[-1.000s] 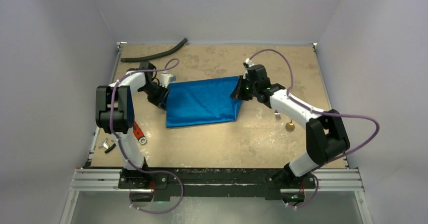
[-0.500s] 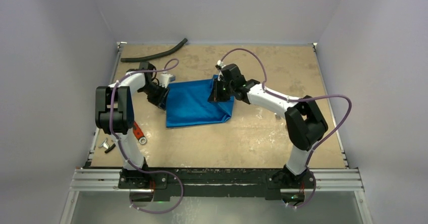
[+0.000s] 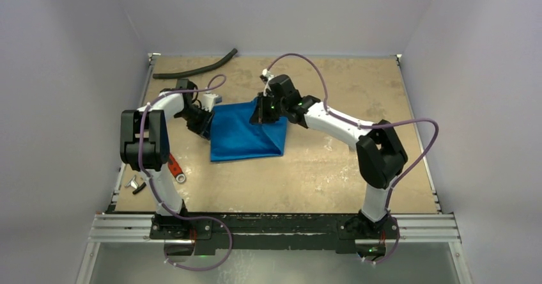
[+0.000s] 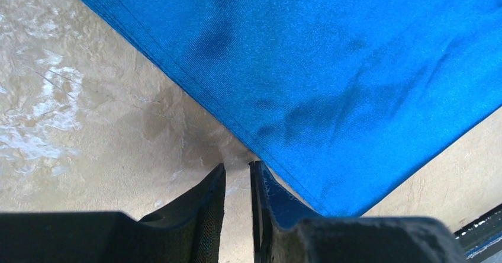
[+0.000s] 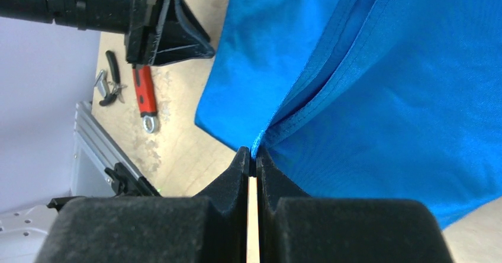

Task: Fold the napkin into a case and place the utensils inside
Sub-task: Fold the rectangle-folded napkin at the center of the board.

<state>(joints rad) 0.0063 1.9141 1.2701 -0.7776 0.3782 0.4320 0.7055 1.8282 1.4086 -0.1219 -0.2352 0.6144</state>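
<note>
The blue napkin [image 3: 243, 137] lies on the table's middle left, partly folded over itself. My right gripper [image 3: 261, 113] is shut on the napkin's raised edge and holds it above the cloth's upper middle; in the right wrist view the cloth [image 5: 367, 97] is pinched at the gripper [image 5: 253, 154]. My left gripper [image 3: 205, 125] rests at the napkin's left edge. In the left wrist view the left gripper [image 4: 238, 167] is almost closed, nothing between the jaws, with the cloth's hem [image 4: 331, 85] just past the right fingertip. The fork and spoon are not visible; my right arm covers their area.
A black hose [image 3: 195, 66] lies at the back left. A red-handled wrench [image 3: 174, 167] and black-handled pliers [image 3: 136, 184] lie by the left arm; both also show in the right wrist view, wrench [image 5: 145, 97] and pliers [image 5: 110, 79].
My right gripper has carried the napkin's right edge leftwards over the cloth, so the blue shape is narrower. The left arm has not moved.
</note>
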